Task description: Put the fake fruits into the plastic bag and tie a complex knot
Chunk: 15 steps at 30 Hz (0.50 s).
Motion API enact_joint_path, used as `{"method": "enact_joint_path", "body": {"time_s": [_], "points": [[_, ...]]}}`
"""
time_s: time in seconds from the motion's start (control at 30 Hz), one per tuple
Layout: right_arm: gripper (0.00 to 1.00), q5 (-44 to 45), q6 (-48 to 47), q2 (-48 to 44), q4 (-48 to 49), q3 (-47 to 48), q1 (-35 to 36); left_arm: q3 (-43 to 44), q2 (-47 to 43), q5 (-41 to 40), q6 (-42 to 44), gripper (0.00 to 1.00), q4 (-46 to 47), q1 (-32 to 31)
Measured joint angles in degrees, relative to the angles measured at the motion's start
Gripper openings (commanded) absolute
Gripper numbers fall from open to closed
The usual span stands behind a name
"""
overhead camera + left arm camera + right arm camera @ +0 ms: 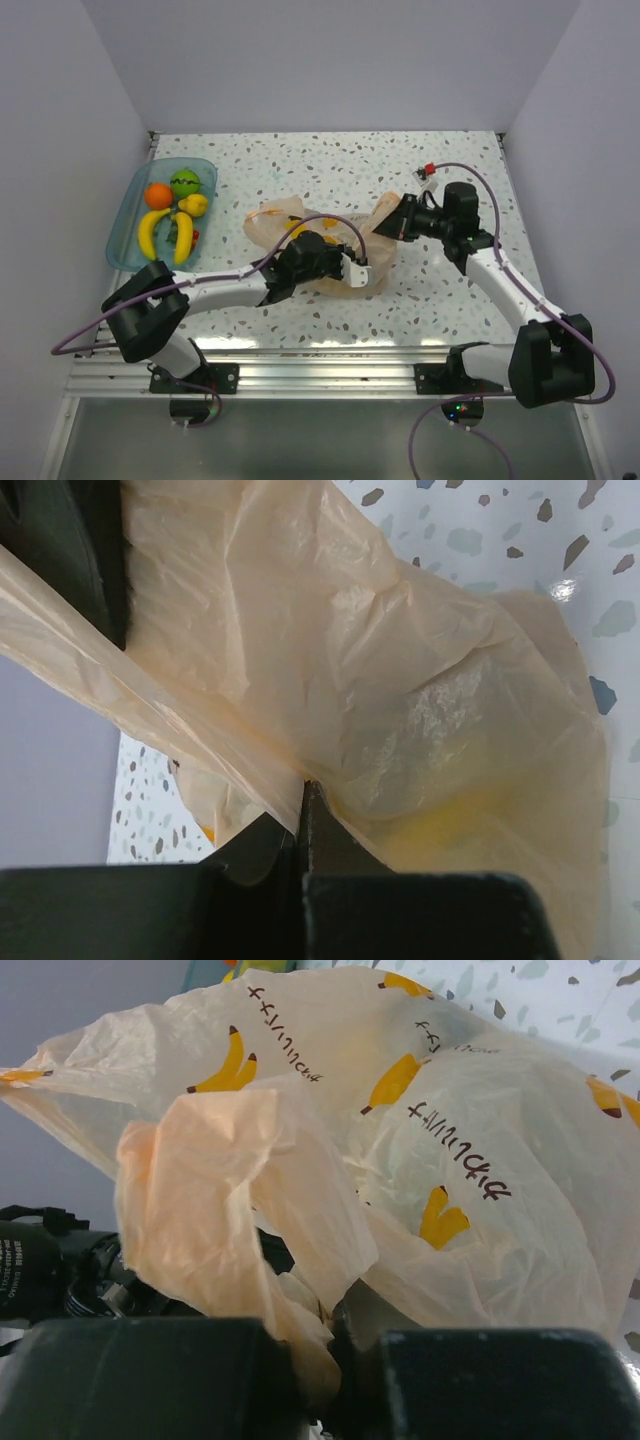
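Observation:
The peach-orange plastic bag lies crumpled mid-table, printed with yellow bananas. My left gripper is shut on the bag's film at its near right side, the fingertips pinched together. From the right, my right gripper is shut on a bunched handle strip of the bag. Something yellow shows through the bag. In the blue tray lie an orange, a green melon, a small yellow piece and two bananas. No knot shows.
The tray sits at the far left by the side wall. A small red-capped fitting is mounted on my right wrist. An aluminium rail runs along the near edge, where the arm bases stand. Cables loop off both arms.

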Motion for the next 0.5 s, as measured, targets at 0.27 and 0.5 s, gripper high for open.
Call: {"method": "enact_joint_path", "body": {"time_s": [0.27,0.5], "points": [[0.69,-0.61,-5.20,-2.69,-1.60,0.00,-2.97,4.57,0.39,10.03,-9.16,0.00,-9.31,5.99],[0.91,-1.70,-12.68,-6.05,-1.75,-1.62,-5.42,7.52,0.37,17.31,-14.95,0.00,-11.30,8.55]]}}
